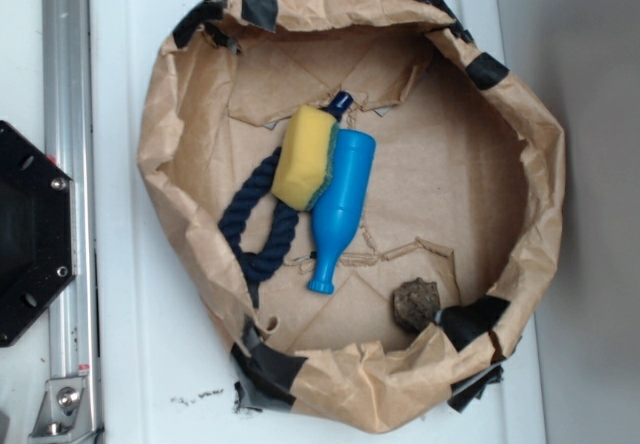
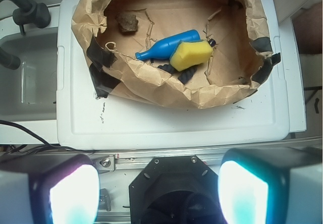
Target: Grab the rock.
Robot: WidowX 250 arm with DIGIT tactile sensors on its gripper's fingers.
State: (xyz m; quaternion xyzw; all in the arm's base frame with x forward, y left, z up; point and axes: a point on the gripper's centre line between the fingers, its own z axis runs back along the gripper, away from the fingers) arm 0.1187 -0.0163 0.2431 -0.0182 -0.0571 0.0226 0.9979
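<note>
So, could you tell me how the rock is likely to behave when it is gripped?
The rock looks lumpy and rough, so it should probably resist slipping and hardly roll. It seems rigid and likely heavy for its size. It sits against the paper wall, which may crowd one finger of the end effector.

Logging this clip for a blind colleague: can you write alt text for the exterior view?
A brown paper nest holds a small rock near its lower right rim, apart from a blue bottle, a yellow sponge leaning on it, and a navy rope. No gripper shows.
</note>
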